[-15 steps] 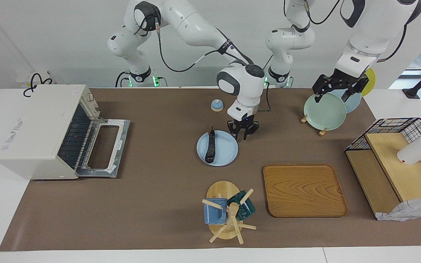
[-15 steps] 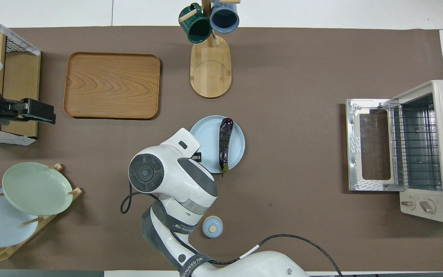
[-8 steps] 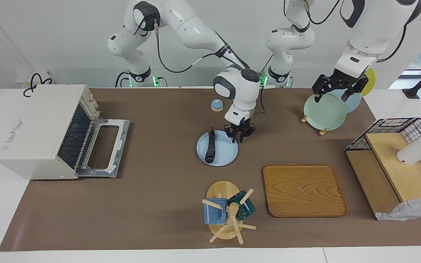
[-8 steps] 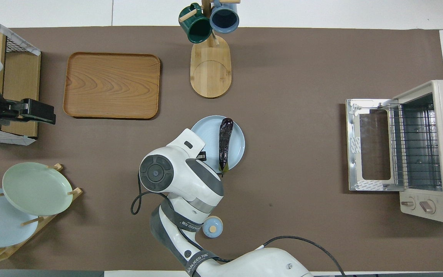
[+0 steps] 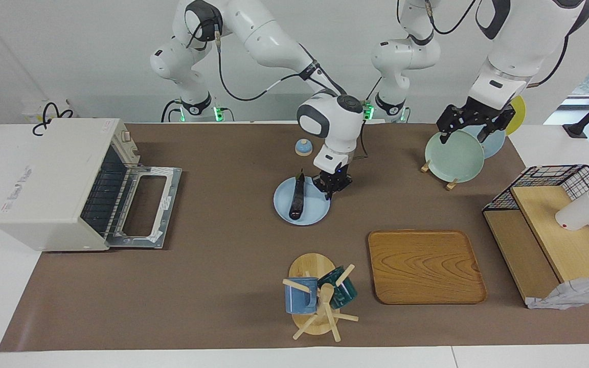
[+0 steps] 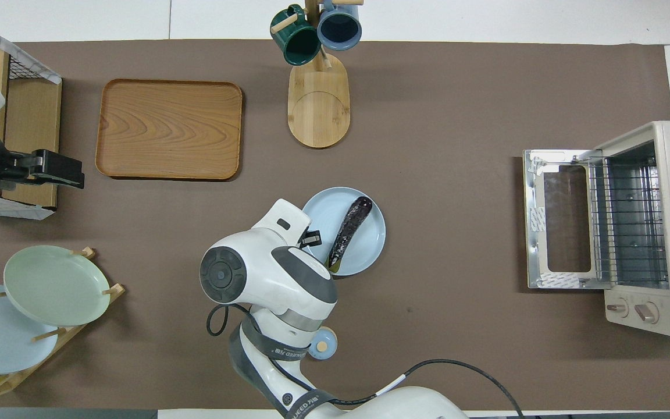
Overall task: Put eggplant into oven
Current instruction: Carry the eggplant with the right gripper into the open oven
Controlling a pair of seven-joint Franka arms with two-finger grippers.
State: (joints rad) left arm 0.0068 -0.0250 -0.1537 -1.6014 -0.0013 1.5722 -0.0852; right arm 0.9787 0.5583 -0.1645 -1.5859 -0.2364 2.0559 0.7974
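Right tool: the right arm's tool (image 5: 331, 189) sits low at the rim of the round pale blue plate (image 5: 316, 208), at the plate's 8 o'clock in the overhead view. Its fingers look clenched on that rim, not on the vegetable.
Eggplant: the long, glossy dark purple eggplant (image 5: 297, 198) lies loose on the plate, slanted from 1 o'clock to 7 o'clock in the overhead view, its stem tip near the tool.
Oven: the boxy white toaster oven (image 5: 44, 184) stands at the right arm's end of the desk, at 3 o'clock from the plate in the overhead view and well apart from it. Its glass door (image 5: 143, 207) lies folded down flat and the wire shelf is bare.
Left tool: the left arm's tool (image 5: 466, 134) waits raised, fingers spread and holding nothing, by the pale green plate (image 5: 453, 158) in the wooden stand.
Step, as I judge it: carrying plate and eggplant together toward the oven.
Risk 1: a one-sided rim pinch lets the plate tip, so the smooth eggplant rolls off onto the desk.
Risk 2: the plate slips from the tool under its own weight.
Risk 3: a low approach catches the plate on the door's edge.
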